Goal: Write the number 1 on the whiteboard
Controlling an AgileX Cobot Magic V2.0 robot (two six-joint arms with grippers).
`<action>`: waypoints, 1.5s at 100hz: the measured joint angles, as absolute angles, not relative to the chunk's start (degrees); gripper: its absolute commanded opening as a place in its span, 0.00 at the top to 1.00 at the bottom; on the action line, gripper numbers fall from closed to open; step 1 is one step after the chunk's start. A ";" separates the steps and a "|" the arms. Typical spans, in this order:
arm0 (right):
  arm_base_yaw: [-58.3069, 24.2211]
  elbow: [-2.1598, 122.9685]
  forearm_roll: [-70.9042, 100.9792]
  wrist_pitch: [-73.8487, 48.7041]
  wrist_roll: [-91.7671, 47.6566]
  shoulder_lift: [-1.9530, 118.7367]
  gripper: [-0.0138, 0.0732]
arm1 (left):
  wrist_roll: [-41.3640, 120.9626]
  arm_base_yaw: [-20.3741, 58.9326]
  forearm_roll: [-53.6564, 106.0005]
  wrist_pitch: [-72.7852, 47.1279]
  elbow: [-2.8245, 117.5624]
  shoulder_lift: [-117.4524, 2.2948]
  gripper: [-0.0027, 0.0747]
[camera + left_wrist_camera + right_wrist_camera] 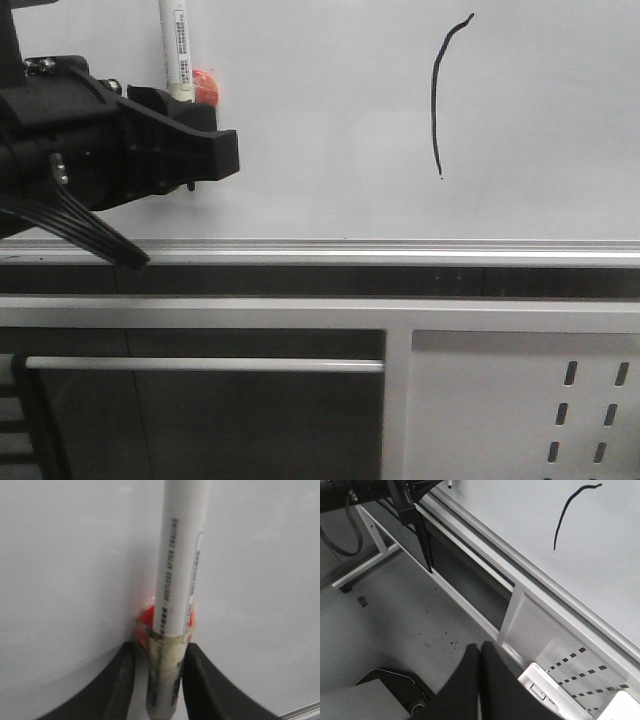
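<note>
The whiteboard (320,130) fills the upper front view above its silver bottom rail (400,250). The number 1 (437,100) is a thin black curved stroke on the board's right part; it also shows in the right wrist view (564,517). My left gripper (195,95) is at the board's left, part open around a white marker (176,45) with tape and a red piece at the grip. The left wrist view shows the marker (177,580) between the black fingers (120,680). My right gripper (480,652) is shut and empty, high over the floor.
Below the board a white frame carries a perforated metal panel (590,410) at the right and a horizontal bar (200,365) at the left. A black cable bundle (80,225) hangs from the left arm. The right wrist view shows grey floor (405,620) and a white box (555,690).
</note>
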State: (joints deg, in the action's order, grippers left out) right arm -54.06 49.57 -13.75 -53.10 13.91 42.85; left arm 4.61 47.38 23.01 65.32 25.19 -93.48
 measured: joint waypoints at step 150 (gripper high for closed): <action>-54.06 49.57 -13.48 -53.10 13.91 42.85 0.92 | 6.37 48.57 19.36 65.38 17.34 -85.07 0.38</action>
